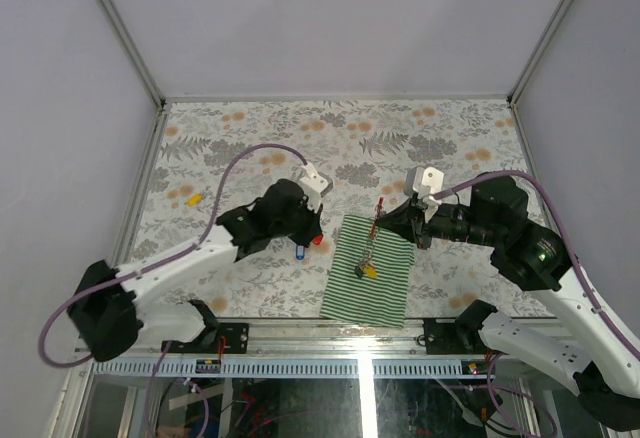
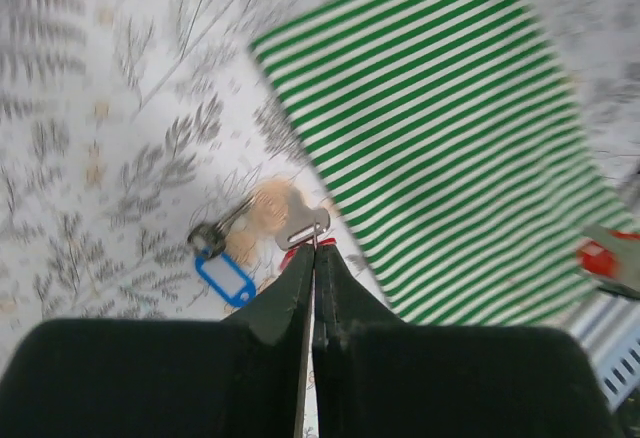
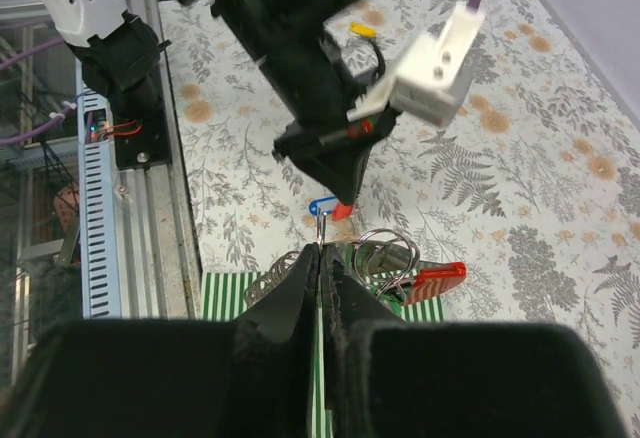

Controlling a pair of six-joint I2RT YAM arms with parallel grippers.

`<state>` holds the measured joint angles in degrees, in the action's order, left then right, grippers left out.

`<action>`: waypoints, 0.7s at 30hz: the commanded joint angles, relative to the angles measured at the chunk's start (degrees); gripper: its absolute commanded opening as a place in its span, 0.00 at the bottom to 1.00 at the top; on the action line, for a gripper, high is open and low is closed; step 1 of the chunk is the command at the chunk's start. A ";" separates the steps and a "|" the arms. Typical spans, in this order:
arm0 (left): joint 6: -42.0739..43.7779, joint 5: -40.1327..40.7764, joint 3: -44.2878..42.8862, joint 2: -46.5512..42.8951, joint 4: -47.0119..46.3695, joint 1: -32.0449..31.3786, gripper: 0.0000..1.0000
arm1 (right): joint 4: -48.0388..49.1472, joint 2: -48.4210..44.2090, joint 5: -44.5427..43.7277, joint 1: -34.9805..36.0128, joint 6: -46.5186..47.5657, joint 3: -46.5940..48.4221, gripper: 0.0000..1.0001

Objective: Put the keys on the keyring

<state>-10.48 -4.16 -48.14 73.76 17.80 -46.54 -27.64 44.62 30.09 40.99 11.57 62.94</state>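
In the top view, the cloth (image 1: 372, 283) lay at lower centre of the table (image 1: 450, 148), the keyring (image 1: 369, 246) over its upper part, two keys (image 1: 300, 254) just left of it, another key (image 1: 194, 199) far left.

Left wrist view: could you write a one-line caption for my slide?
Left gripper closed on the red-tagged key, beside the blue-tagged key and the striped cloth.

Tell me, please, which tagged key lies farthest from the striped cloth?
The yellow-tagged key, alone near the left edge of the table; the red-tagged key and blue-tagged key are right beside the cloth.
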 commanded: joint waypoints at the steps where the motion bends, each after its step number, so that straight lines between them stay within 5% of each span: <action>1: 13.16 -10.96 1.14 -9.87 -7.40 -0.39 0.00 | 3.24 -0.15 4.52 0.40 0.93 1.73 0.03; 8: 24.81 -21.69 4.61 -24.07 -18.94 -0.39 0.00 | 5.18 2.93 12.63 0.40 0.62 3.17 0.03; 21: 30.03 -35.23 -2.54 -24.49 -17.44 -0.43 0.00 | 6.61 9.80 22.15 0.37 0.21 6.56 0.02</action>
<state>17.08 -33.98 -48.23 49.39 3.70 -46.59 -25.76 53.39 47.29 40.99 11.88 65.82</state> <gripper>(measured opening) 0.010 0.027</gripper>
